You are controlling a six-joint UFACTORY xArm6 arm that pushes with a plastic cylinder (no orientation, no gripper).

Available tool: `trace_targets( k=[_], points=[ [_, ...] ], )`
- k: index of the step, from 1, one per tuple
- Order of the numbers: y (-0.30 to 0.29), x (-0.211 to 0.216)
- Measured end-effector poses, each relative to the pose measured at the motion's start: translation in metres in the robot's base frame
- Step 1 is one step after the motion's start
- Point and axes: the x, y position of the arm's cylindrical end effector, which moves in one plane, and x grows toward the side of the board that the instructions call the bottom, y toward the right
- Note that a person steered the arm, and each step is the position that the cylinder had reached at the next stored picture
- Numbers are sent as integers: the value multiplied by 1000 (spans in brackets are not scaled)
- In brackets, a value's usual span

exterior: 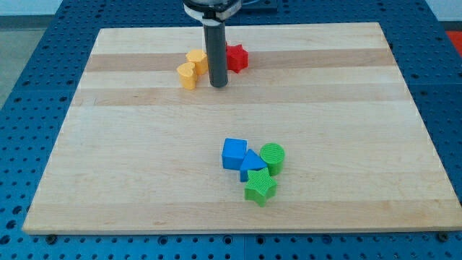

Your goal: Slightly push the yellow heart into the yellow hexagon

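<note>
A dark rod descends from the view's top onto a pale wooden board (pixel 144 144), my tip (pixel 218 85) resting on the wood just to the view's right of 2 yellow blocks. There are no fingers to spread or press together: the arm ends in this plain rod, which pinches nothing. The yellow heart (pixel 188 75) lies toward the view's top, left of centre, with the yellow hexagon (pixel 195 60) touching it on its upper right side. My tip stands near the heart's right edge, though whether it touches the block cannot be told. A red star-like block (pixel 237 57) sits just beyond the rod on the view's right, partly hidden by it. Well apart, toward the view's bottom, 4 blocks huddle together: a blue cube (pixel 234 154), a blue triangular block (pixel 252 165) against it, a green cylinder (pixel 272 157) at the cluster's right and a green star (pixel 260 189) at its lower edge. The board lies on a blue perforated table (pixel 29 87).
</note>
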Motion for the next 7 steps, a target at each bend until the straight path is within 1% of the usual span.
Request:
trace_targets(
  k=[1, 2, 4, 7],
  points=[
    [-24, 13],
    [-49, 13],
    [-53, 10],
    [-53, -7]
  ],
)
